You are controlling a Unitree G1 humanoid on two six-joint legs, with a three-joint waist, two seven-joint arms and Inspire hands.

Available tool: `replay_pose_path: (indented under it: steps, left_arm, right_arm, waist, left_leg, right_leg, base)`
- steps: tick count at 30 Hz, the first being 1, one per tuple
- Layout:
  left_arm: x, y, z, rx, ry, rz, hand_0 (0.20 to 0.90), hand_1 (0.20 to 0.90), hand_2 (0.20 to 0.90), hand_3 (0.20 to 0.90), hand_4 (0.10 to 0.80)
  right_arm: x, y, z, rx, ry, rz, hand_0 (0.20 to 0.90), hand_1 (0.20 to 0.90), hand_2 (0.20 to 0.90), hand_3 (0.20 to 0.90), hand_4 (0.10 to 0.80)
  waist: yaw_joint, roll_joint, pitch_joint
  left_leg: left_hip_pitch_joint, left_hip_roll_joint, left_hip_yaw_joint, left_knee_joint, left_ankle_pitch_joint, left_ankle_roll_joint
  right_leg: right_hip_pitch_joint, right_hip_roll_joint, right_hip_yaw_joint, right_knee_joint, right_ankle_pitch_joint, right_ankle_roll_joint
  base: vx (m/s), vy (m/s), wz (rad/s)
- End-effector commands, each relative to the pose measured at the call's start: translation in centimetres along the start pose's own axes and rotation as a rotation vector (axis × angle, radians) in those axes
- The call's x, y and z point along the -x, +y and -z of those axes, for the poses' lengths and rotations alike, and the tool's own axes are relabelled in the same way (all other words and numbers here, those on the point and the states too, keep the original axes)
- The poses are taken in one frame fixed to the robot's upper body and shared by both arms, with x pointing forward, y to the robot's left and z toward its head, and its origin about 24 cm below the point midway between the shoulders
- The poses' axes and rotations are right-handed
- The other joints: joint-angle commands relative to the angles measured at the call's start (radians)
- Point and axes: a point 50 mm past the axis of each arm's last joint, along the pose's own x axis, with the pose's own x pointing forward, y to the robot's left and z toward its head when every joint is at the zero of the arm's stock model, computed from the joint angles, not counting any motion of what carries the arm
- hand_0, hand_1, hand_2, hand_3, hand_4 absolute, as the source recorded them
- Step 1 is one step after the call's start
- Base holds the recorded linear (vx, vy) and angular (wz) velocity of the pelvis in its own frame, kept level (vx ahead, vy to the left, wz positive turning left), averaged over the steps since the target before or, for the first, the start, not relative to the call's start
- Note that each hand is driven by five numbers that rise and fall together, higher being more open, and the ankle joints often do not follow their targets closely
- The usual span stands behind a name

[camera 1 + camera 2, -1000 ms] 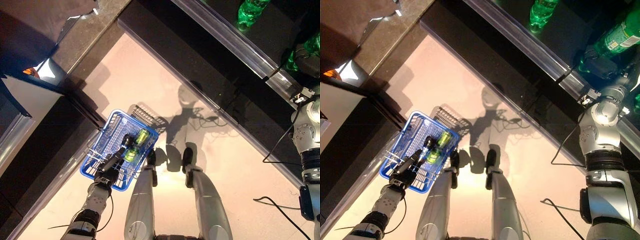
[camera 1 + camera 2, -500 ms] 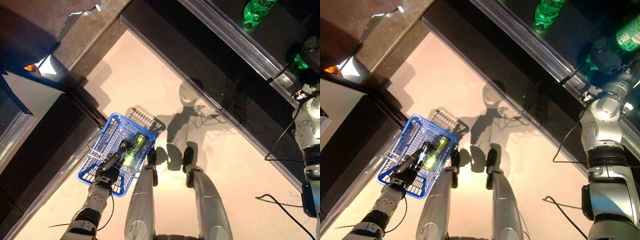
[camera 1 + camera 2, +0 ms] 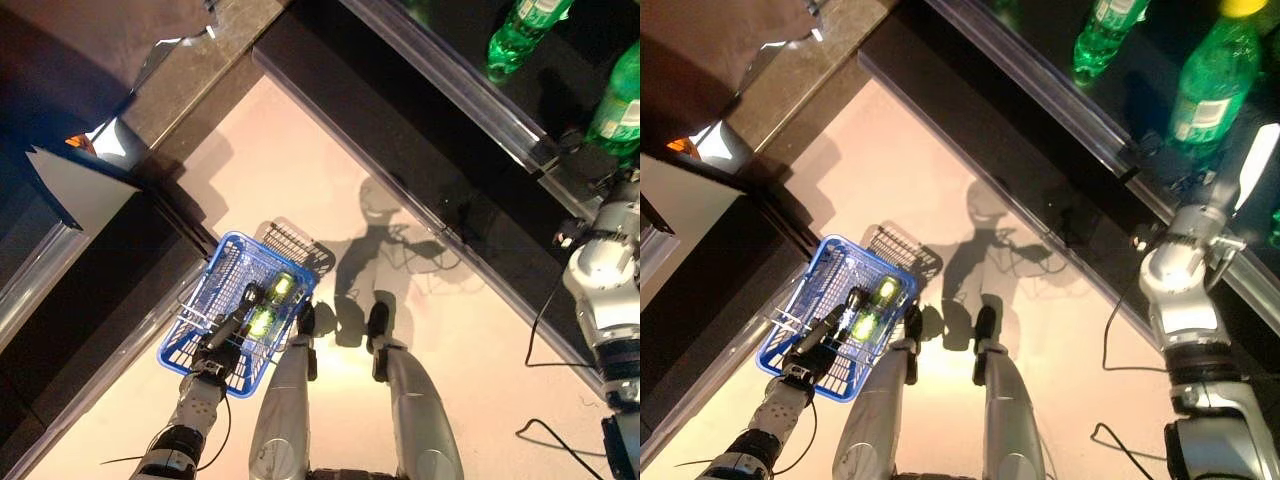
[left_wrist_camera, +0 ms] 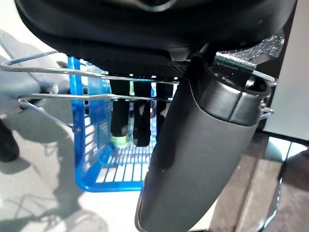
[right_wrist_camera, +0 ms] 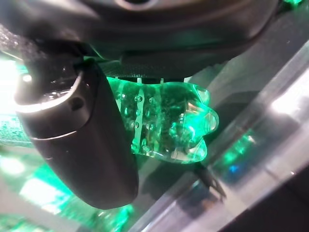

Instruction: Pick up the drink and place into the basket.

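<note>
Your left hand point(image 3: 222, 338) curls round the wire handle point(image 4: 96, 77) of the one blue basket point(image 3: 205, 300), two green drinks point(image 3: 272, 303) inside. On the shelf point(image 3: 1060, 95), several bottles point(image 3: 1110, 30) stand free. Your right hand point(image 5: 82, 130) grips another green bottle point(image 5: 169, 121).

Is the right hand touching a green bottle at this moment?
Touching. In the right wrist view the right hand is curled round the green bottle, its thumb lying against the plastic with no gap.
</note>
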Motion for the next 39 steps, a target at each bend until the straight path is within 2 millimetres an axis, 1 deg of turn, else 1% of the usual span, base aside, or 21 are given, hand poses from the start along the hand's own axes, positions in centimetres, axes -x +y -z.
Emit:
replay_pose_path:
  steps: [1,6,7,10,11,12,14,18,19,21,22,24,25,30,31,32,33,34,35,37,39]
  left_arm:
    - [1.1,-0.8,-4.8,0.037,-0.259,0.134,0.300,0.300,0.300,0.200,0.100]
    - [1.6,0.4,-4.6,0.024,-0.265,0.106,0.300,0.300,0.300,0.200,0.100]
    - [1.8,1.1,-4.5,0.026,-0.262,0.092,0.300,0.300,0.300,0.200,0.100]
    - [2.0,1.9,-4.1,0.030,-0.249,0.079,0.300,0.300,0.300,0.200,0.100]
    - [2.1,2.3,-3.8,0.033,-0.242,0.073,0.300,0.300,0.300,0.200,0.100]
    - [2.3,2.8,-3.3,0.042,-0.232,0.055,0.300,0.300,0.300,0.200,0.100]
    - [2.8,4.1,-2.5,0.054,-0.221,0.022,0.300,0.300,0.300,0.200,0.100]
    - [3.7,6.0,-1.6,0.049,-0.195,-0.026,0.300,0.300,0.300,0.200,0.100]
    - [3.8,6.3,-1.6,0.046,-0.191,-0.032,0.300,0.300,0.300,0.200,0.100]
    - [4.1,6.7,-1.4,0.036,-0.185,-0.038,0.300,0.300,0.300,0.200,0.100]
    - [4.1,6.9,-1.4,0.032,-0.183,-0.039,0.300,0.300,0.300,0.200,0.100]
    - [4.3,7.0,-1.4,0.024,-0.188,-0.033,0.300,0.300,0.300,0.200,0.100]
    - [4.3,7.0,-1.6,0.020,-0.195,-0.028,0.300,0.300,0.300,0.200,0.100]
    - [4.1,6.1,-3.4,-0.010,-0.235,0.038,0.300,0.300,0.300,0.200,0.100]
    - [3.8,5.0,-4.5,-0.019,-0.258,0.087,0.300,0.300,0.300,0.200,0.100]
    - [3.7,4.2,-5.1,-0.028,-0.270,0.121,0.300,0.300,0.300,0.200,0.100]
    - [3.7,4.1,-5.3,-0.030,-0.272,0.126,0.300,0.300,0.300,0.200,0.100]
    - [3.5,2.7,-6.2,-0.057,-0.290,0.185,0.300,0.300,0.300,0.200,0.100]
    - [3.4,1.7,-6.4,-0.073,-0.294,0.233,0.300,0.300,0.300,0.200,0.100]
    - [3.4,-0.3,-6.7,-0.129,-0.291,0.334,0.300,0.300,0.300,0.200,0.100]
    - [3.7,-2.7,-6.5,-0.222,-0.256,0.462,0.300,0.300,0.300,0.200,0.100]
  right_arm:
    - [-1.9,-3.8,-9.3,-0.157,-0.489,0.166,0.300,0.300,0.300,0.200,0.100]
    - [-0.3,-3.0,-8.7,-0.079,-0.501,0.070,0.300,0.300,0.300,0.200,0.100]
    - [0.1,-3.0,-8.6,-0.066,-0.493,0.032,0.300,0.300,0.300,0.200,0.100]
    - [0.7,-3.0,-8.1,-0.062,-0.466,-0.022,0.300,0.300,0.300,0.200,0.100]
    - [1.1,-2.8,-7.8,-0.064,-0.458,-0.053,0.300,0.300,0.300,0.200,0.100]
    - [1.6,-2.4,-7.5,-0.072,-0.448,-0.099,0.300,0.300,0.300,0.200,0.100]
    - [2.3,-2.0,-7.1,-0.102,-0.422,-0.164,0.300,0.300,0.300,0.200,0.100]
    - [3.3,-1.6,-6.3,-0.115,-0.378,-0.250,0.300,0.300,0.300,0.200,0.100]
    - [3.5,-1.6,-6.1,-0.116,-0.371,-0.266,0.300,0.300,0.300,0.200,0.100]
    - [4.1,-1.3,-5.6,-0.119,-0.353,-0.303,0.300,0.300,0.300,0.200,0.100]
    - [4.4,-1.2,-5.4,-0.124,-0.345,-0.317,0.300,0.300,0.300,0.200,0.100]
    - [5.0,-0.9,-5.1,-0.146,-0.326,-0.361,0.300,0.300,0.300,0.200,0.100]
    - [5.6,-0.7,-4.9,-0.161,-0.318,-0.394,0.300,0.300,0.300,0.200,0.100]
    - [7.0,0.2,-4.6,-0.246,-0.273,-0.566,0.300,0.300,0.300,0.200,0.100]
    - [7.6,1.0,-4.4,-0.287,-0.249,-0.656,0.300,0.300,0.300,0.200,0.100]
    - [7.9,1.4,-4.4,-0.307,-0.236,-0.696,0.300,0.300,0.300,0.200,0.100]
    - [7.9,1.4,-4.4,-0.310,-0.235,-0.702,0.300,0.300,0.300,0.200,0.100]
    - [8.3,2.0,-4.3,-0.339,-0.204,-0.775,0.300,0.300,0.300,0.200,0.100]
    - [8.7,2.4,-4.2,-0.349,-0.189,-0.814,0.300,0.300,0.300,0.200,0.100]
    - [9.3,2.9,-4.0,-0.376,-0.152,-0.891,0.300,0.300,0.300,0.200,0.100]
    - [10.2,3.5,-3.7,-0.392,-0.106,-0.964,0.300,0.300,0.300,0.200,0.100]
  waist:
    - [-0.040,-0.029,-0.023]
    - [-0.044,-0.039,-0.033]
    - [-0.047,-0.041,-0.049]
    - [-0.050,-0.042,-0.073]
    - [-0.047,-0.043,-0.081]
    - [-0.038,-0.045,-0.094]
    - [-0.022,-0.049,-0.111]
    - [0.000,-0.053,-0.139]
    - [0.004,-0.053,-0.143]
    - [0.007,-0.051,-0.140]
    - [0.009,-0.053,-0.139]
    - [0.013,-0.062,-0.142]
    - [0.015,-0.067,-0.143]
    - [0.021,-0.082,-0.143]
    - [0.021,-0.087,-0.137]
    - [0.022,-0.090,-0.134]
    - [0.021,-0.091,-0.133]
    - [0.020,-0.095,-0.132]
    - [0.019,-0.098,-0.133]
    - [0.019,-0.101,-0.138]
    - [0.016,-0.101,-0.149]
  left_leg:
    - [-0.010,-0.020,0.032,0.115,-0.059,0.012]
    - [0.052,-0.032,0.011,0.089,-0.048,0.013]
    - [0.068,-0.036,-0.007,0.083,-0.043,0.012]
    - [0.086,-0.043,-0.035,0.087,-0.030,0.007]
    - [0.091,-0.055,-0.055,0.090,-0.028,0.005]
    - [0.100,-0.085,-0.089,0.094,-0.042,0.007]
    - [0.116,-0.113,-0.123,0.106,-0.057,0.011]
    - [0.153,-0.122,-0.161,0.068,-0.039,0.004]
    - [0.164,-0.122,-0.161,0.041,-0.032,0.003]
    - [0.170,-0.114,-0.130,-0.001,0.009,-0.004]
    - [0.169,-0.114,-0.118,0.002,0.017,-0.004]
    - [0.183,-0.126,-0.108,0.016,-0.010,0.013]
    - [0.188,-0.137,-0.103,0.029,-0.023,0.019]
    - [0.225,-0.158,-0.074,0.039,-0.057,0.043]
    - [0.246,-0.161,-0.061,0.025,-0.061,0.053]
    - [0.254,-0.164,-0.058,0.016,-0.062,0.056]
    - [0.256,-0.165,-0.058,0.015,-0.061,0.057]
    - [0.269,-0.170,-0.057,-0.003,-0.059,0.063]
    - [0.279,-0.173,-0.060,-0.017,-0.057,0.067]
    - [0.301,-0.176,-0.066,-0.048,-0.049,0.073]
    - [0.322,-0.181,-0.075,-0.080,-0.037,0.077]
  right_leg:
    - [0.193,-0.041,0.057,-0.165,-0.025,0.103]
    - [0.239,-0.035,0.085,-0.174,-0.006,0.111]
    - [0.255,-0.027,0.105,-0.172,-0.010,0.110]
    - [0.285,-0.015,0.130,-0.172,-0.016,0.104]
    - [0.295,-0.011,0.138,-0.172,-0.018,0.103]
    - [0.305,-0.008,0.151,-0.172,-0.018,0.106]
    - [0.313,-0.005,0.159,-0.166,-0.016,0.111]
    - [0.338,0.009,0.174,-0.169,-0.014,0.117]
    - [0.347,0.013,0.178,-0.172,-0.014,0.119]
    - [0.359,0.021,0.174,-0.169,-0.011,0.125]
    - [0.360,0.019,0.169,-0.166,-0.010,0.126]
    - [0.354,0.006,0.158,-0.155,-0.005,0.130]
    - [0.349,0.000,0.153,-0.151,0.004,0.139]
    - [0.341,-0.014,0.144,-0.156,0.027,0.160]
    - [0.338,-0.018,0.136,-0.163,0.039,0.169]
    - [0.337,-0.018,0.134,-0.169,0.046,0.172]
    - [0.338,-0.019,0.134,-0.170,0.048,0.173]
    - [0.335,-0.018,0.135,-0.179,0.058,0.179]
    - [0.334,-0.018,0.137,-0.183,0.063,0.181]
    - [0.337,-0.019,0.139,-0.191,0.070,0.185]
    - [0.348,-0.017,0.150,-0.205,0.075,0.184]
  base:
    - [-0.019,-0.021,-0.10]
    - [0.039,-0.070,-0.01]
    - [0.140,-0.078,-0.04]
    - [0.134,-0.049,-0.02]
    - [0.155,-0.002,0.04]
    - [0.146,0.026,0.02]
    - [0.144,0.050,-0.12]
    - [0.130,0.082,-0.09]
    - [0.083,0.100,0.08]
    - [0.057,0.103,0.00]
    - [0.026,0.106,-0.06]
    - [0.016,0.125,-0.03]
    - [0.018,0.122,-0.05]
    - [-0.001,0.112,-0.09]
    - [-0.056,0.120,-0.12]
    - [-0.056,0.108,-0.13]
    - [-0.076,0.099,-0.07]
    - [-0.066,0.099,-0.01]
    - [-0.074,0.120,0.02]
    - [-0.037,0.087,0.05]
    - [-0.007,0.073,0.13]
